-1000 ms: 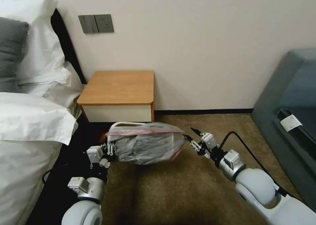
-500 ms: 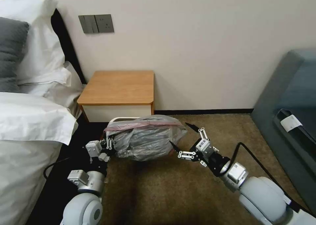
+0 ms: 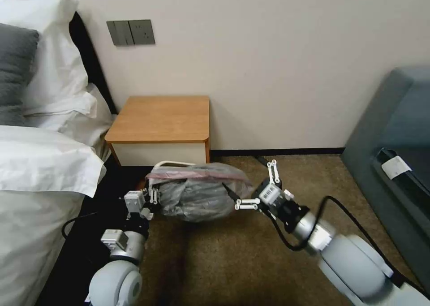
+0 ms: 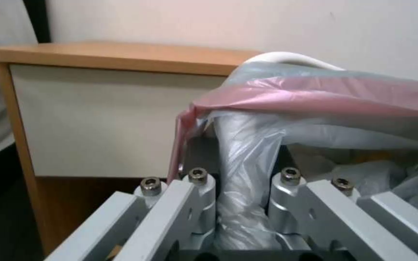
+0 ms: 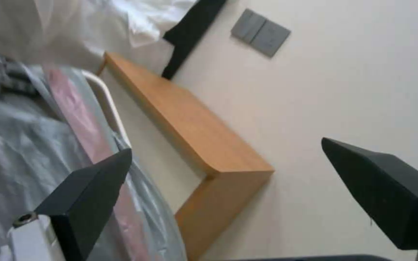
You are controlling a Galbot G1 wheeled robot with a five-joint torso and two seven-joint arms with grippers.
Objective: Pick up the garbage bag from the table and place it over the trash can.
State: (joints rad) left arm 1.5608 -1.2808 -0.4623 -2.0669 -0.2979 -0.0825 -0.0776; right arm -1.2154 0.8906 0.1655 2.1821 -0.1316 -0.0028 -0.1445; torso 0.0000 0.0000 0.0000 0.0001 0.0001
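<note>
Bedside carpet, bag half-fitted over the can in front of the table.

Carpet runs from the bed to the wall, and I have the table (image 3: 163, 118) bare behind the can (image 3: 172, 164), whose pale rim peeks out at the back. I've got the bag (image 3: 197, 194) draped across the can's mouth, pink band stretched along the top. My left gripper (image 3: 150, 198) is clamped on the bag's near corner to hold it taut; my right gripper (image 3: 251, 187) sits spread wide at the other end, holding nothing, I judge ready to regrasp.
</note>
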